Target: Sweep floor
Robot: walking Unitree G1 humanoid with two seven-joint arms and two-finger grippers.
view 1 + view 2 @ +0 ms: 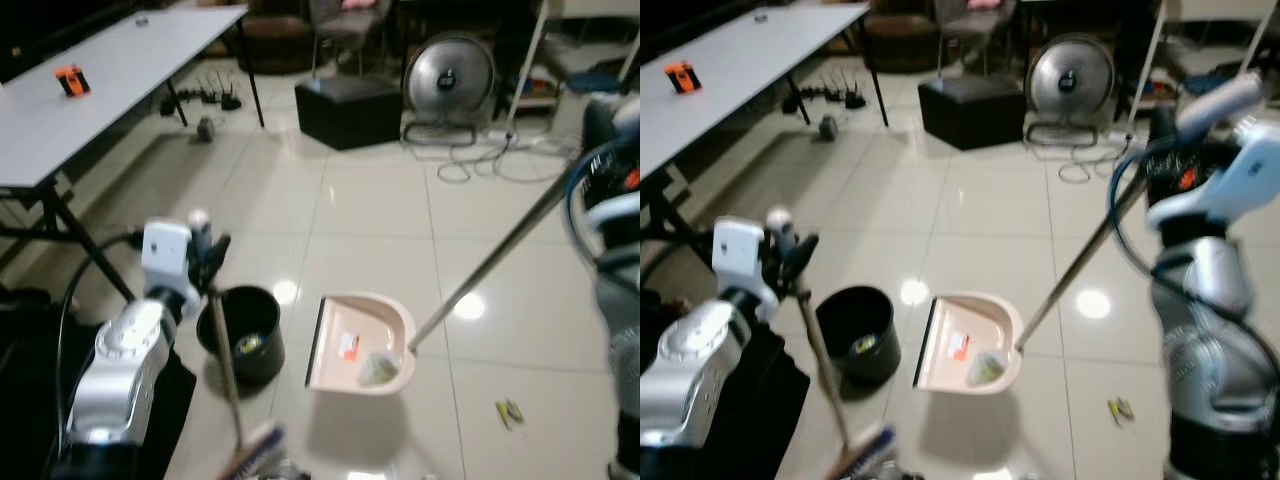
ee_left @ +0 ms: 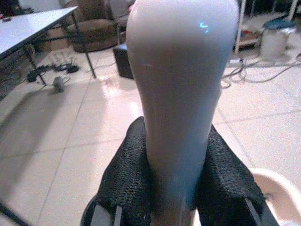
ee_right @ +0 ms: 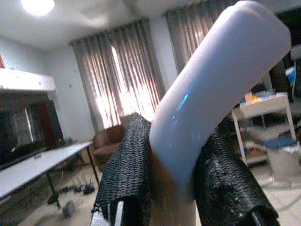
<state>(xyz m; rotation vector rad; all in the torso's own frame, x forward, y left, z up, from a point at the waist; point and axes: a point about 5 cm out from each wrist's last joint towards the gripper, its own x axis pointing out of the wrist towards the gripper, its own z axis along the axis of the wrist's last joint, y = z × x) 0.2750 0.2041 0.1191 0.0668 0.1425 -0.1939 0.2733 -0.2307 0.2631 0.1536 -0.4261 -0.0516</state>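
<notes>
Slanting up-right—dustpan (image 1: pixel 360 345) handle (image 1: pixel 490 260), mouth left.

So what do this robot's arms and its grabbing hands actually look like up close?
Both arms are rounded silver-grey shells. The left arm ends in a white boxy wrist block, with a black cable looping off it. The right arm carries white housings, dark looping cables and a small orange mark. Each gripper's fingers are black, with a rough woven-looking texture.

A pink dustpan (image 1: pixel 360 345) holding debris sits at lower centre, beside a black bin (image 1: pixel 243 335) on its left.
</notes>
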